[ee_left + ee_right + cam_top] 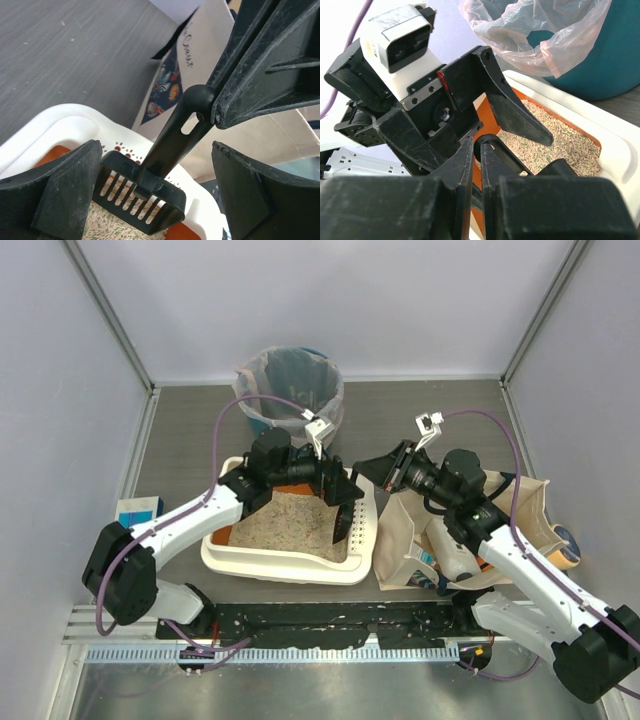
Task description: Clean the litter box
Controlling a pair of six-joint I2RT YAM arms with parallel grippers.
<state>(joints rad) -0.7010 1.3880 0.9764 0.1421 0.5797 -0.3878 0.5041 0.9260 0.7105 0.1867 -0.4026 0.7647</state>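
The cream-white litter box (290,566) with orange inner walls and beige litter (288,520) lies at the table's middle. A black slotted scoop (145,200) hangs over its right end, head down just above the litter. My right gripper (479,148) is shut on the top end of the scoop's handle (192,107), reaching in from the right (365,469). My left gripper (157,150) stands wide open with one finger on each side of the handle and touches nothing; in the top view it (335,498) hovers over the box's far right part.
A teal bin (290,390) with a plastic liner stands just behind the box. A beige tote bag (500,510) with a white bottle (455,562) in it sits right of the box. A small blue-and-white carton (138,508) lies at the left wall.
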